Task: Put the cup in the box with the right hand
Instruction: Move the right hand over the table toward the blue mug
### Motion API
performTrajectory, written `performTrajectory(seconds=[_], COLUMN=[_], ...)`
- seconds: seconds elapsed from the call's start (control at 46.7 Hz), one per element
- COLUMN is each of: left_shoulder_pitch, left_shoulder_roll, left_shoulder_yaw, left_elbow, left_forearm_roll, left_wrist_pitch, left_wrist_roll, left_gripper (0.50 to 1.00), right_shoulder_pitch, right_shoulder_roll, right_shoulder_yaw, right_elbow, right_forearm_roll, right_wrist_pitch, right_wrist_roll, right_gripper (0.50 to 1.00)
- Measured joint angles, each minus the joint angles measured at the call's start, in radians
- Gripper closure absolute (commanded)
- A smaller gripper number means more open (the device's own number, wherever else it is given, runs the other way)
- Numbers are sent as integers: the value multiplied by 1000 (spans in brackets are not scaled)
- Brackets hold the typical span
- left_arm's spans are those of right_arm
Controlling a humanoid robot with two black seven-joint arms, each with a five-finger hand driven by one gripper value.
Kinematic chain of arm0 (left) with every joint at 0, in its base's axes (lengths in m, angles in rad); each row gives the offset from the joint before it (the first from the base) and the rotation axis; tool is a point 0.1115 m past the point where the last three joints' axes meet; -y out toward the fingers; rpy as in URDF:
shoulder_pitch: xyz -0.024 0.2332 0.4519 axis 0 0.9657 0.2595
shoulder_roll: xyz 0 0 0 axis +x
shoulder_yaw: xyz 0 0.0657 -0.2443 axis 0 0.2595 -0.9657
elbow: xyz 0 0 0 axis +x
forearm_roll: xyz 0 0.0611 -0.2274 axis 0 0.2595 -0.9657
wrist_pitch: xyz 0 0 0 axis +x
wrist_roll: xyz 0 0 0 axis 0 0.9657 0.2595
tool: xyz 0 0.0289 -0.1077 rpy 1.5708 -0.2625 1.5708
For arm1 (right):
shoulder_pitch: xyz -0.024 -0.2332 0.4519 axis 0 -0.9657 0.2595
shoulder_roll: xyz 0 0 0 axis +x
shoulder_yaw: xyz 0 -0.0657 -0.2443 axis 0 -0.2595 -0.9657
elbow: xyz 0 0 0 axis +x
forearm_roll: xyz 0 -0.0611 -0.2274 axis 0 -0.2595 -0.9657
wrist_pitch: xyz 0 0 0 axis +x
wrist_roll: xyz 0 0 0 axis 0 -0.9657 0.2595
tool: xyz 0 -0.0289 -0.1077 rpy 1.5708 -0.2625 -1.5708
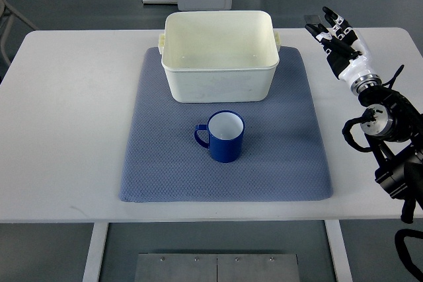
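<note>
Table [59, 130] front edge nearest the camera; grey mat [291, 163] lies on it. Blue cup [225, 136] stands upright on the mat, handle to picture-left, just in front of the white box [219, 80], not touching. Right robot hand [336, 37] hovers well off to the right, fingers extended and relaxed, holding nothing. Left arm absent from view. Step judged: reach under way. Next move calls for bringing the hand across and down to the cup.

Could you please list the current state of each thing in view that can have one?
cup: upright, empty, on the mat, handle pointing left.
box: open-topped, empty, upright on the mat.
mat: flat on the table.
right hand: open, holding nothing, beside the box.
</note>
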Motion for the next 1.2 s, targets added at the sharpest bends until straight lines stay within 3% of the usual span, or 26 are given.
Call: performTrajectory(seconds=[0.449,0.963,1.198], left_shoulder_pitch=[0,0,0], left_shoulder_roll=[0,0,0], left_shoulder_yaw=[1,0,1], left_elbow=[0,0,0], left_forearm_roll=[0,0,0], left_wrist_pitch=[0,0,0], left_wrist_roll=[0,0,0], left_gripper=[500,500,500], right_shoulder_pitch=[-23,-59,-57], right_shoulder_roll=[-33,-127,-141], right_shoulder_yaw=[-151,-290,-360], right_elbow=[195,384,400], right_forearm_roll=[-10,-141,-245], right_wrist_pitch=[96,292,300], right_wrist_roll=[85,176,189], right_gripper=[507,507,509])
